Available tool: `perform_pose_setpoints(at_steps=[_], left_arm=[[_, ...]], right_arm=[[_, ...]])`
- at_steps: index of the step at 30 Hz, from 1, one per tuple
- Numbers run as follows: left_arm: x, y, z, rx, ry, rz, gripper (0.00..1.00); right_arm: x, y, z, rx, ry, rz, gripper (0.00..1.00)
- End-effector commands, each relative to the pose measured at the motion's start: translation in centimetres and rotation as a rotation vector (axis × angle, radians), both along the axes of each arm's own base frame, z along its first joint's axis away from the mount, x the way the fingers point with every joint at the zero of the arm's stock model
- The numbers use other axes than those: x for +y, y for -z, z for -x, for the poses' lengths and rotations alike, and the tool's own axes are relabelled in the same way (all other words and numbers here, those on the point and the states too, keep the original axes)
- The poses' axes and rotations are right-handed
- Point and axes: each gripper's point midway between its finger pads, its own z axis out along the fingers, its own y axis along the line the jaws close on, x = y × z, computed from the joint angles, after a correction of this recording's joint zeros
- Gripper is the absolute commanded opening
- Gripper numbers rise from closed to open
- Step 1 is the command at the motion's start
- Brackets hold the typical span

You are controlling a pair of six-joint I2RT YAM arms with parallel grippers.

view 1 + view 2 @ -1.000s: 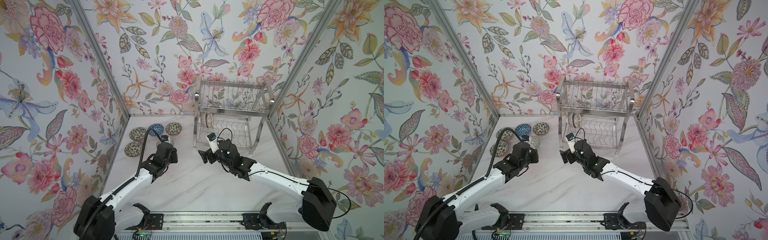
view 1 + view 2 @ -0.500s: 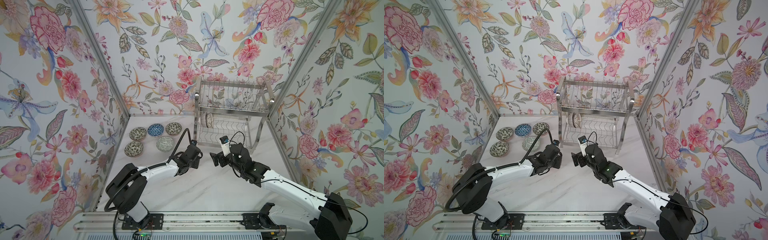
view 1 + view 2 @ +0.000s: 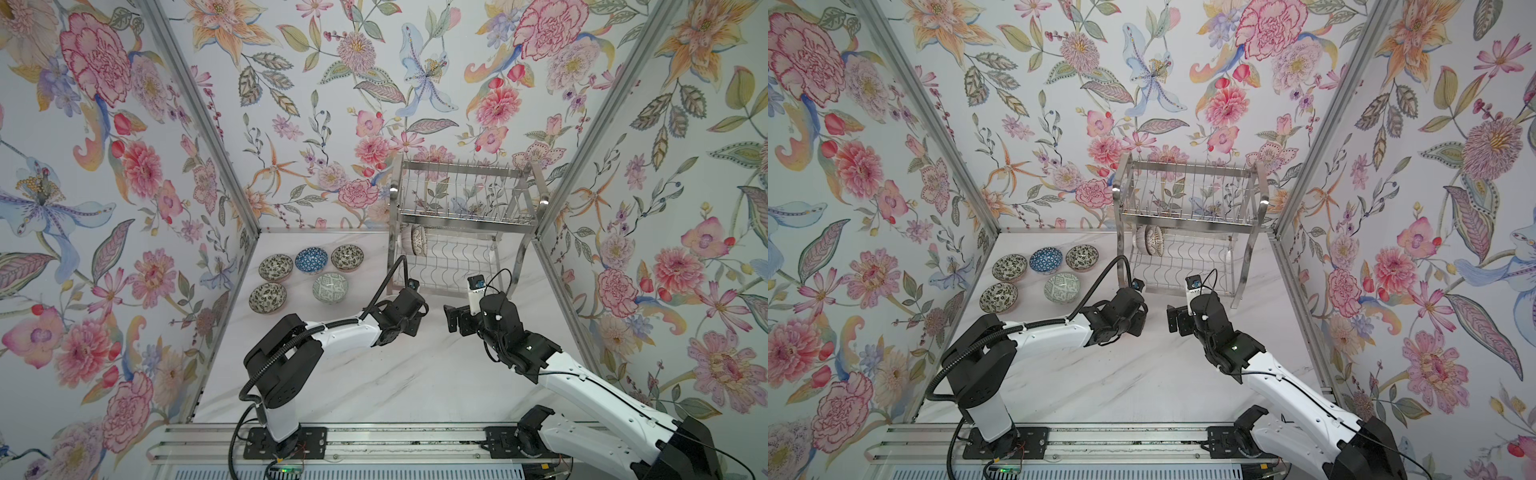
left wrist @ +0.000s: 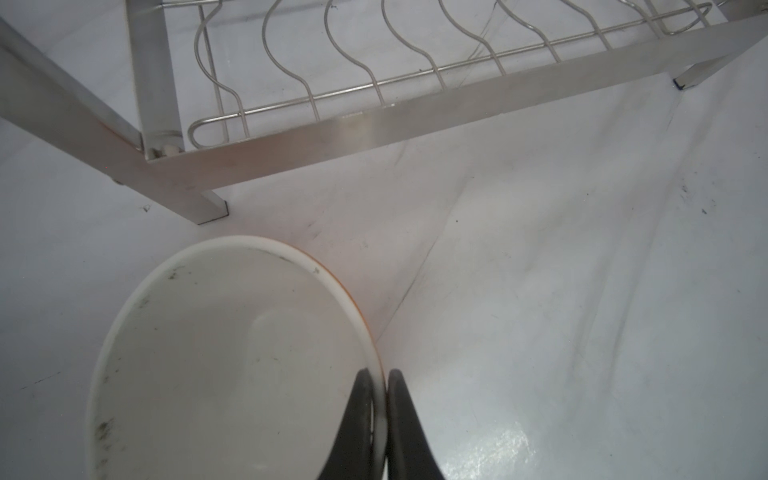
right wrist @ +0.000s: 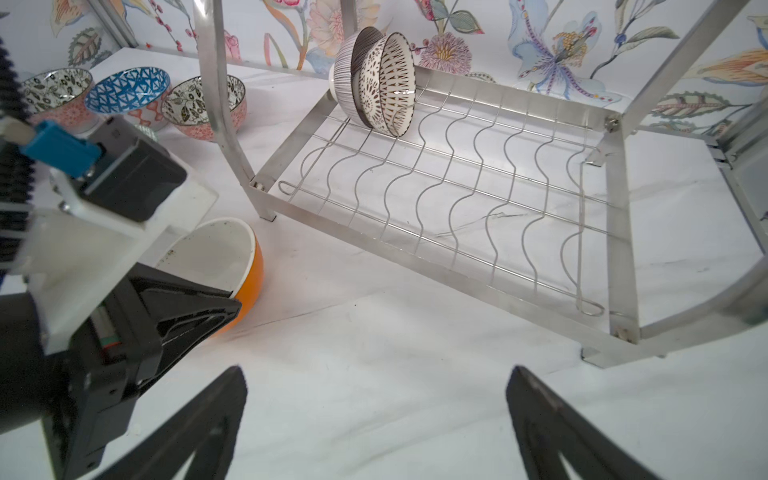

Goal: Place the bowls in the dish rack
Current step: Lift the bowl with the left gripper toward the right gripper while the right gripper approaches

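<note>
The left fingers (image 4: 358,424) are pressed together on the rim of the orange bowl (image 4: 232,353), 1 finger inside its white, scuffed interior and 1 on the outside. The right wrist view shows this orange bowl (image 5: 252,272) tilted, low over the table (image 5: 374,374), with its opening turned up toward the left arm's wrist. Whether its lower edge touches the table cannot be told. The bowl sits just in front of the dish rack's near-left leg, close to it but apart.

The right fingers (image 5: 199,428) are spread wide with nothing between them, over bare table in front of the rack's lower tier. In both top views they lie at 3 o'clock of the left wrist, near it, and point toward 9 o'clock.

The dish rack (image 3: 465,221) stands at about 1 o'clock on the table (image 3: 374,382), against the far wall. Its lower tier of wavy wire slots holds 2 bowls (image 5: 386,83) standing on edge, nested against each other at the far-left end. 1 has a dark-and-white petal pattern and the other fine dark stripes. The remaining slots and the upper tier hold nothing.

At 10 o'clock, 5 bowls (image 3: 311,259) sit upright on the table in 2 rows. 3 are in the far row, the middle one blue inside. 2 are in the near row, the right one pale green.
</note>
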Motion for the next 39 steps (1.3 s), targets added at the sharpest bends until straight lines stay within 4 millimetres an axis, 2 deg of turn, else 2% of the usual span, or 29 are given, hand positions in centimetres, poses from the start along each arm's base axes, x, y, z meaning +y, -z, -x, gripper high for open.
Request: perform_pose_setpoints(at_steps=[1, 7, 14, 17, 20, 23, 27, 29, 30, 32, 34, 37, 39], left_arm=[[-1.4, 0.3, 0.5, 0.025, 0.028, 0.037, 0.07], [-1.7, 0.6, 0.6, 0.038, 0.025, 0.058, 0.15], [-1.6, -0.2, 0.5, 0.021, 0.020, 0.073, 0.24], [-1.5, -1.2, 0.4, 0.000, 0.018, 0.080, 0.29], [-1.1, -2.6, 0.2, -0.032, 0.012, 0.079, 0.40], [-0.2, -4.5, -0.2, -0.074, -0.001, 0.073, 0.43], [2.0, -6.8, -0.9, -0.112, -0.035, 0.074, 0.51], [3.6, -7.7, -1.3, -0.127, -0.063, 0.086, 0.57], [4.6, -9.1, -1.4, -0.146, -0.079, 0.116, 0.57], [6.4, -10.0, -1.6, -0.156, -0.106, 0.148, 0.59], [8.4, -10.5, -1.7, -0.158, -0.137, 0.192, 0.69], [11.1, -10.4, -1.6, -0.143, -0.180, 0.266, 0.95], [12.6, -9.9, -1.2, -0.124, -0.208, 0.314, 0.99]], right_arm=[[-0.7, 1.1, 0.4, 0.046, 0.020, -0.027, 0.99], [-0.3, 1.2, 0.4, 0.054, 0.003, -0.041, 0.99], [0.0, 1.7, 0.6, 0.061, -0.013, -0.066, 0.99], [0.2, 1.9, 0.7, 0.066, -0.020, -0.068, 0.99], [0.2, 1.9, 0.6, 0.070, -0.022, -0.066, 0.99], [0.3, 1.6, 0.5, 0.067, -0.024, -0.068, 0.99], [0.5, 1.0, 0.3, 0.062, -0.025, -0.069, 0.99], [0.6, 0.7, 0.1, 0.059, -0.025, -0.071, 0.99], [0.7, 0.6, 0.0, 0.060, -0.026, -0.073, 0.99], [1.1, 0.4, -0.3, 0.064, -0.030, -0.077, 0.99], [1.6, 0.1, -0.6, 0.070, -0.036, -0.080, 0.99], [2.8, 0.1, -1.0, 0.094, -0.055, -0.082, 0.99], [3.7, 0.3, -1.4, 0.124, -0.073, -0.074, 0.99]])
